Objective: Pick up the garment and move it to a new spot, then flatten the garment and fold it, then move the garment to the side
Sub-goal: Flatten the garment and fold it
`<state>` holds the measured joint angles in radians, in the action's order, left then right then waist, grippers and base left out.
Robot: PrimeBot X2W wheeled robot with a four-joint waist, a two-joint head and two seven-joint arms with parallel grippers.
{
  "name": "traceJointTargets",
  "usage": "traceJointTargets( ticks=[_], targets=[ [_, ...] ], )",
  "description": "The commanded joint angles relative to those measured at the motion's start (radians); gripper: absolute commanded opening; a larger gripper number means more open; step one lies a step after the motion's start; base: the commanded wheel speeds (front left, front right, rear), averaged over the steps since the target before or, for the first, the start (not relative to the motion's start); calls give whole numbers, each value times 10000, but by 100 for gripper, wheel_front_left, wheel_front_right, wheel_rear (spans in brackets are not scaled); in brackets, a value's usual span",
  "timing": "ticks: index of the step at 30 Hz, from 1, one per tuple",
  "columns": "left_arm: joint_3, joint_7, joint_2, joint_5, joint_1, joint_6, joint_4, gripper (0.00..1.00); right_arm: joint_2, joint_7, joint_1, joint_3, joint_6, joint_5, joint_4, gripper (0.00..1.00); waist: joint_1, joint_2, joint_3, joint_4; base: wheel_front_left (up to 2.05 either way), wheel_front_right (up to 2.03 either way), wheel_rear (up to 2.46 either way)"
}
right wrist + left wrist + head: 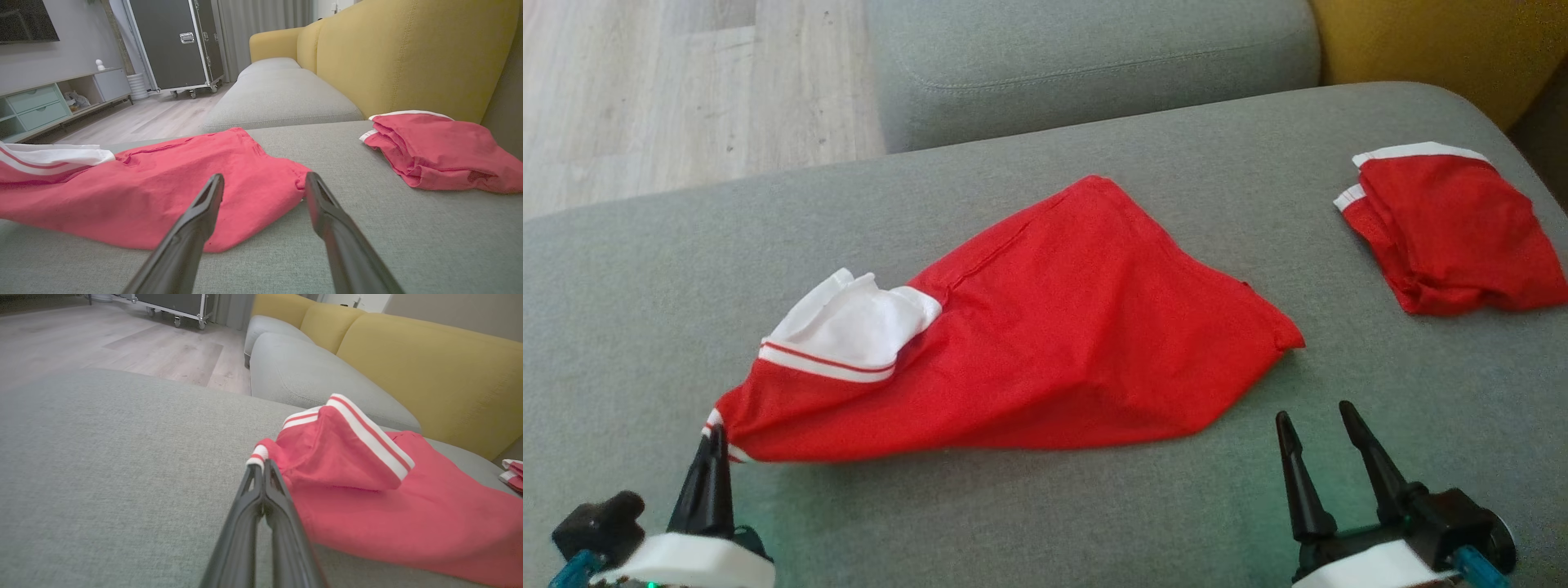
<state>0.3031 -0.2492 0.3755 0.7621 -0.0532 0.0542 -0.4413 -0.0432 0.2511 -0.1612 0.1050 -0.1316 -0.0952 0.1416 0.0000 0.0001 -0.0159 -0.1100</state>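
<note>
The red garment (1062, 343) lies mid-cushion, white lining (849, 318) flipped out at its left end; left gripper (715, 437) pinches only the striped corner hem, near left, while right gripper (1313, 412) is spread, empty, just near of the garment's right corner. Risk: so thin a pinch may slip under pull, & a one-corner tug would prob. twist the cloth on the grey cushion (645, 327), not flatten it; the folded red garment (1454, 237), far right, could get knocked.

At the frame's centre the left pincer (261, 470) pinched the striped corner of the red garment (380, 514), which spread toward the lower right across the grey sofa cushion (102, 465).
</note>
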Motion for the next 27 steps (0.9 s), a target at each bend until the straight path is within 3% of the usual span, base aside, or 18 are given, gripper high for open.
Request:
traceJointTargets(
  ticks=[1, 2, 6, 10, 12, 15, 20, 25, 26, 27],
  targets=[
    [-663, -124, 172, -168, -270, 6, 301, 74, -70, 107, 189, 217, 9, 89, -337, 100, 0, -1, -5, 90, 0, 0, 0],
    [-840, -124, 97, -298, -203, -53, 364, 100, -70, 107, 181, 246, 9, 103, -330, 100, 0, -1, -4, 122, 0, 0, 0],
    [-1175, -125, 162, -1239, -101, -395, 814, 100, -70, 107, 201, 229, 9, 94, -352, 100, 0, -1, -85, 258, 0, 0, 0],
    [-1084, -100, 865, -2566, -330, -946, 1618, 100, -70, 107, 190, 197, 9, 69, -391, 100, 0, -1, -222, 448, 0, 0, 0],
    [-1014, 291, 1221, -2814, -670, -1001, 2123, 100, -70, 107, 186, 201, 9, 59, -394, 100, 0, -1, -328, 571, 0, 0, 0],
    [-805, 1183, 1868, -3085, -1545, -698, 2808, 100, -70, 107, 273, 231, 9, 88, -403, 100, 0, -1, -570, 737, 0, 0, 0],
    [163, 3241, 2751, -3306, -3581, 425, 3157, 100, -70, 107, 678, 366, 9, 224, -417, 100, 0, -1, -1160, 854, 0, 0, 0],
    [1983, 5027, 3175, -2927, -5582, 751, 2747, 100, -70, 107, 1216, 482, 9, 330, -423, 100, 0, -1, -1842, 757, 0, 0, 0],
    [3019, 5583, 3363, -2376, -6279, 758, 2629, 100, -70, 107, 1383, 525, 9, 355, -406, 100, 0, -1, -2107, 686, 0, 0, 0],
    [3457, 5845, 3468, -2060, -6601, 759, 2518, 100, -70, 107, 1460, 557, 9, 357, -400, 100, 0, -1, -2232, 636, 0, 0, 0]
  ],
)
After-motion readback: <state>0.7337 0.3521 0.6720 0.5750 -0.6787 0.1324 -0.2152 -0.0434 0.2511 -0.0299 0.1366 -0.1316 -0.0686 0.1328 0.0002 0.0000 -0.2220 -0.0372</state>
